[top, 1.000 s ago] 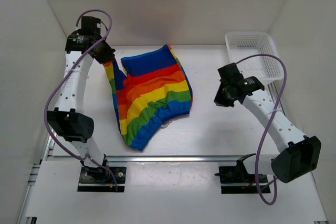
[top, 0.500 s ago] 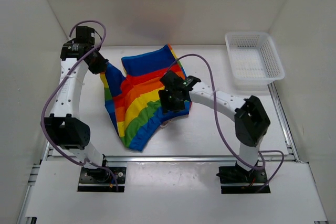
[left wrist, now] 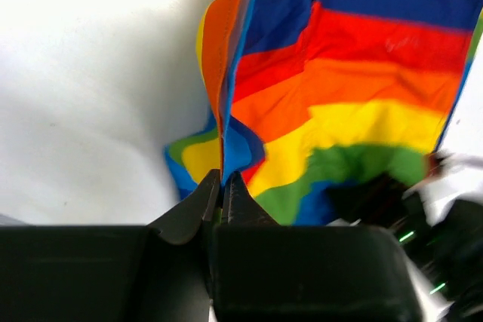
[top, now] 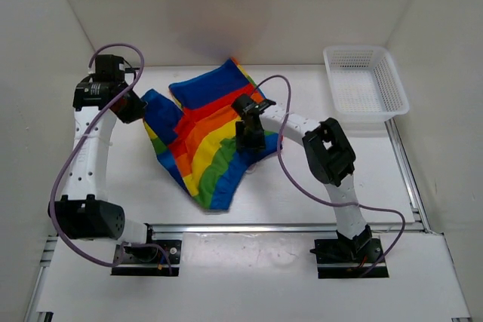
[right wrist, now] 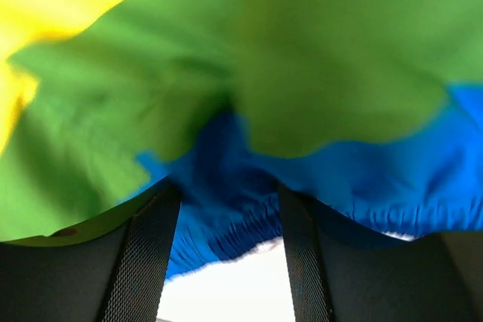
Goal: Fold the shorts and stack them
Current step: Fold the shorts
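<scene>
The rainbow-striped shorts (top: 207, 130) lie rumpled on the white table (top: 302, 186), left of centre. My left gripper (top: 133, 108) is shut on their left edge, which rises as a thin fold from the jaws (left wrist: 224, 186) in the left wrist view. My right gripper (top: 249, 141) hangs over the shorts' right side. In the right wrist view its fingers (right wrist: 143, 262) stand apart, with the gathered blue hem of the shorts (right wrist: 241, 209) lying between them and green fabric above. The right gripper (right wrist: 230, 216) is open, not clamped on the cloth.
A white mesh basket (top: 364, 84) stands at the back right corner. White walls close the table on the left, back and right. A metal rail (top: 249, 228) runs along the near edge by the arm bases.
My right arm swung from the right side over to the shorts and its jaws opened. My left gripper drew the shorts' edge leftward, and the cloth shifted and turned with it.
</scene>
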